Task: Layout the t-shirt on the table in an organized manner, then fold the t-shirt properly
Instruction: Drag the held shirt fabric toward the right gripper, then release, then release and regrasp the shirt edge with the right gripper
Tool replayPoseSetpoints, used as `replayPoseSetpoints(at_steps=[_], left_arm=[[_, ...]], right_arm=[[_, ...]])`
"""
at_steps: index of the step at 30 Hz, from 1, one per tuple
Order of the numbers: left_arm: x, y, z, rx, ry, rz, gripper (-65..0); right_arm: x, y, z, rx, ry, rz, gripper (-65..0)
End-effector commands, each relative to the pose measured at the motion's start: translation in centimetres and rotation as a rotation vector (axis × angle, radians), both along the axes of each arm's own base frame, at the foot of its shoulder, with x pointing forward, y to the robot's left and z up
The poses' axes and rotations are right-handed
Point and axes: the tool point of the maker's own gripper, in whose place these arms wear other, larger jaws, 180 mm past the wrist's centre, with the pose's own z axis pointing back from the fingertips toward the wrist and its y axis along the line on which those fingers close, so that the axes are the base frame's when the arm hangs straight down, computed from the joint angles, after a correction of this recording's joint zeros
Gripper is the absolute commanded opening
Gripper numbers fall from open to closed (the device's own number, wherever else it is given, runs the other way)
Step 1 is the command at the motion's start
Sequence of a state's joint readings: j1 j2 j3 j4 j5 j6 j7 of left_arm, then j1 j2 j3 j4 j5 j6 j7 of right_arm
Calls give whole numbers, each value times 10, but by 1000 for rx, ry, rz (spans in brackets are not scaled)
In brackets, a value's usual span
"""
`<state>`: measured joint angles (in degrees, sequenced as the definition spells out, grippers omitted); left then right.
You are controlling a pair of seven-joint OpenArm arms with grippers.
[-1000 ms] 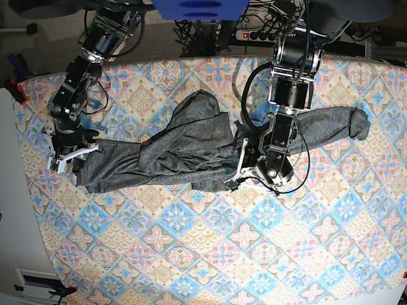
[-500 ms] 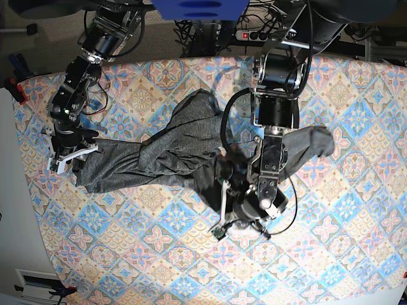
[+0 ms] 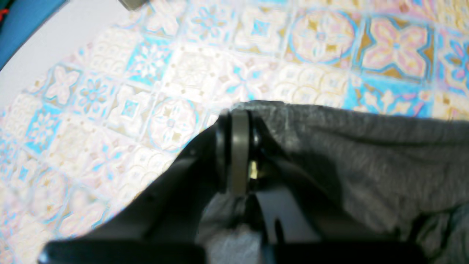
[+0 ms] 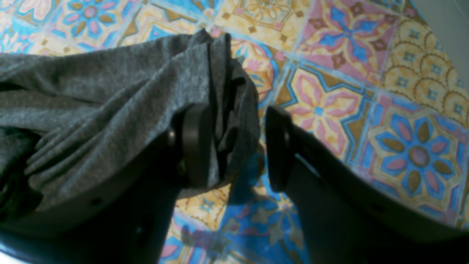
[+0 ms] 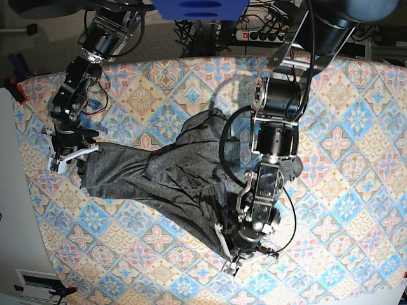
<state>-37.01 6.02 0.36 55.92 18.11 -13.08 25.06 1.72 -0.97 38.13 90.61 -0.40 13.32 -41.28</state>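
The dark grey t-shirt [image 5: 172, 171] lies crumpled across the patterned table [image 5: 350, 241], stretched diagonally from the left side toward the front middle. My left gripper [image 5: 230, 259] is at the shirt's front corner. In the left wrist view the left gripper [image 3: 238, 146] is shut on an edge of the t-shirt [image 3: 366, 157], above the table [image 3: 146, 73]. My right gripper [image 5: 65, 157] sits at the shirt's left end. In the right wrist view the right gripper [image 4: 234, 143] has its jaws apart. A bunched fold of the t-shirt [image 4: 110, 99] lies below the fingers, touching neither.
A power strip [image 5: 254, 35] and cables lie behind the table's back edge. A blue object [image 5: 197, 9] hangs at the top middle. A red clamp [image 5: 16, 89] sits by the left corner, and a white surface [image 5: 13, 203] borders the table's left edge.
My left gripper has travelled toward the table's front edge, dragging the shirt with it. The sleeve at the right has been pulled in toward the middle. The right arm has stayed put.
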Motion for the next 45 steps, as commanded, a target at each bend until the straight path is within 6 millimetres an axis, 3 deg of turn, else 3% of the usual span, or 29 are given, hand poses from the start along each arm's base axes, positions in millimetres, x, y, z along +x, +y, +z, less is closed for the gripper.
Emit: replayPoseSetpoints(at_steps=[1, 6, 9, 12, 14, 16, 22, 28, 32, 36, 40, 45], left_arm=[[7, -4, 20, -17, -65, -5, -586], [-8, -3, -9, -23, -20, -5, -454], [-19, 2, -2, -42, -60, 7, -412], [-38, 4, 20, -56, -142, -6, -405], [-57, 3, 28, -49, -175, -41, -405], [-79, 5, 20, -21, -131, -61, -405], [-146, 52, -8, 136, 27, -68, -405], [-219, 97, -37, 216, 136, -64, -405], [-251, 119, -62, 228, 230, -23, -405], [-265, 134, -71, 230, 271, 19, -405], [-266, 134, -72, 228, 274, 17, -405], [-266, 132, -72, 226, 272, 13, -405]], right_arm=[[9, -4, 17, -18, -57, 1, -421], [9, -4, 17, -19, -57, 1, -421], [9, -4, 19, -23, -60, 2, -421], [14, 2, 32, -43, -89, 26, -421], [25, 27, 47, -68, -124, 120, -421], [24, 53, 51, -91, -130, 232, -421], [23, 109, 64, -118, -165, 420, -421], [5, 153, 44, -81, -142, 535, -421], [-12, 193, 36, -32, -184, 630, -421], [-24, 209, 30, -6, -190, 667, -421], [-26, 220, 21, 13, -168, 692, -421], [-37, 219, -22, 56, -56, 686, -421]])
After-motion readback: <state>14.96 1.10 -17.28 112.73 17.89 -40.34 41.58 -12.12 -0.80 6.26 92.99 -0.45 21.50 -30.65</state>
